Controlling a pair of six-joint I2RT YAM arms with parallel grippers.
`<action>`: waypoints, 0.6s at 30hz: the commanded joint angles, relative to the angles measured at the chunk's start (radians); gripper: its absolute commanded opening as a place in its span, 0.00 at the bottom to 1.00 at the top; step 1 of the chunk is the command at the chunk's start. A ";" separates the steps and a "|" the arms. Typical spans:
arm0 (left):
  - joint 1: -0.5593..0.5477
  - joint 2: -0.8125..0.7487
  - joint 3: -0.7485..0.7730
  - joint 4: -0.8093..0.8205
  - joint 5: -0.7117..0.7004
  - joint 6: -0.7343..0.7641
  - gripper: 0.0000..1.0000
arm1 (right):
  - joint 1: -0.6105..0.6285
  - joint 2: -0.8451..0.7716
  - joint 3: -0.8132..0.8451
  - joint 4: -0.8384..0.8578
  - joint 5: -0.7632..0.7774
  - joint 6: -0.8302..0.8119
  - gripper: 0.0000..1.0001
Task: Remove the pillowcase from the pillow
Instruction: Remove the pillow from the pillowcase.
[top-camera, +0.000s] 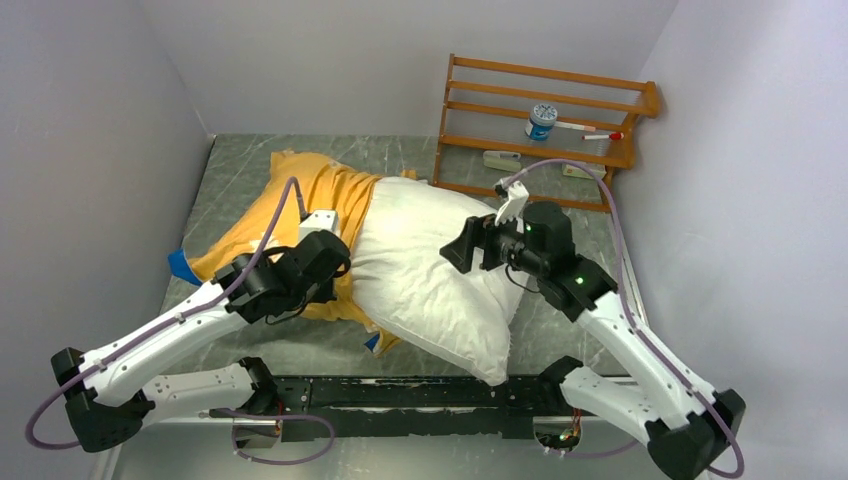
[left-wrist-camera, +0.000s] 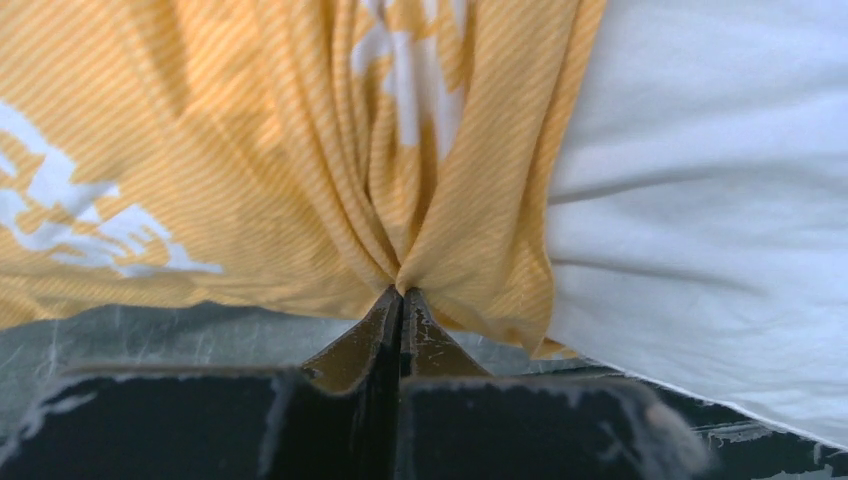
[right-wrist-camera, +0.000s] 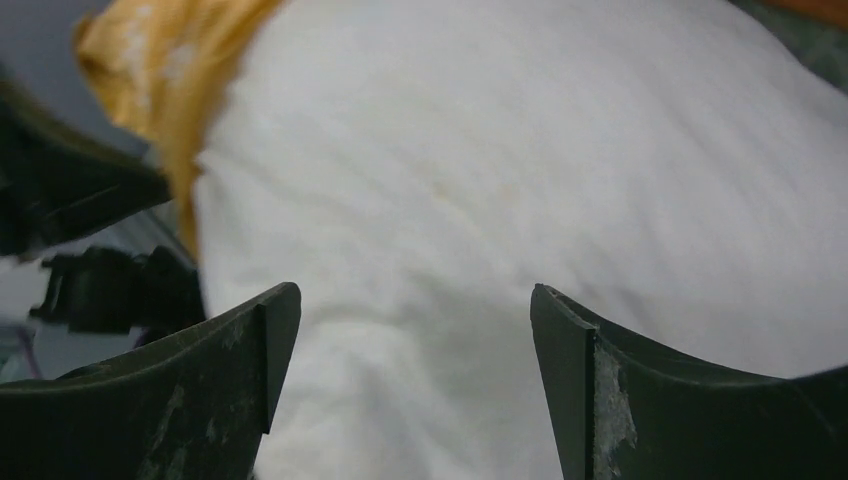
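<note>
On the left of the tabletop, the left tool is clenched on a gathered fold of the thin, limp pillowcase, which sheathes only the left end of the pillow. Further right, the right tool hangs released, spread wide over the bare white end. That end looks light and squashy, so it likely needs a deep pinch.

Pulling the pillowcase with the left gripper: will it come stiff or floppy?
Probably floppy: the pillowcase gathers into deep folds where the left gripper pinches it, so expect bunching. It looks thin, likely light. The plump pillow, half uncovered, may drag along unless pinned.
</note>
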 joint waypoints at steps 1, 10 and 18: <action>0.005 0.032 0.016 0.104 0.026 0.073 0.05 | 0.082 -0.088 -0.019 0.069 -0.141 -0.179 0.88; 0.005 0.038 0.030 0.106 0.027 0.091 0.05 | 0.713 -0.116 -0.132 0.160 0.366 -0.524 0.86; 0.005 0.012 -0.001 0.101 0.037 0.067 0.05 | 1.061 0.074 -0.194 0.156 0.919 -0.801 0.94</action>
